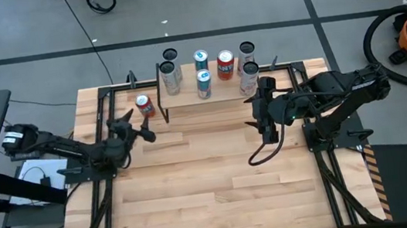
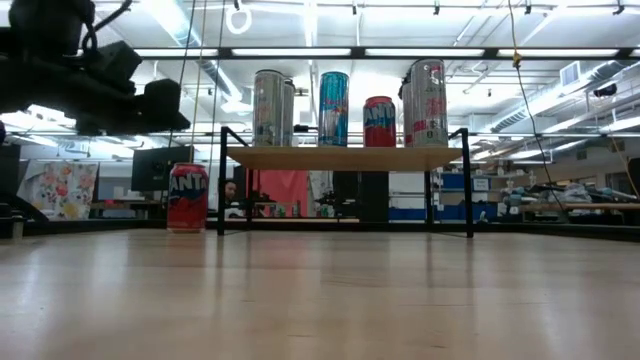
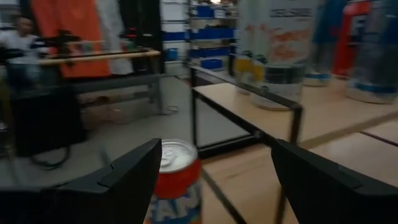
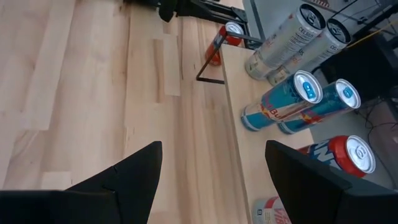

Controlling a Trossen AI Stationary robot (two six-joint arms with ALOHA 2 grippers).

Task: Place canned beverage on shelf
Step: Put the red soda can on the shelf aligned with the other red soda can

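**Red can stands just ahead of the open left gripper, off the shelf's left end**

The red can (image 1: 143,104) stands upright on the table (image 1: 221,197), just beside the left end of the shelf (image 1: 210,104) and not on it. Its long axis is vertical, lid up. The shelf already carries seven upright cans: silver ones at either end, two blue ones and a red one between them.

The left gripper (image 1: 137,127) is near the red can, on the side away from the shelf's back edge, and points toward it. Its fingers stand open and hold nothing. In the left wrist view the red can (image 3: 176,180) shows between the two fingers but toward one of them, partly behind it, so the can looks off the gripper's centre line. The shelf's black corner leg (image 3: 293,130) rises close beside the can on the other side.

The right gripper (image 1: 262,111) is at the shelf's right end, well apart from the red can, open and empty; the left arm is plainly the nearer one.

Judged from this, the next move calls for the left gripper to centre on the can and advance level, taking it round the side. The risk is a finger knocking the can over or catching the shelf leg.
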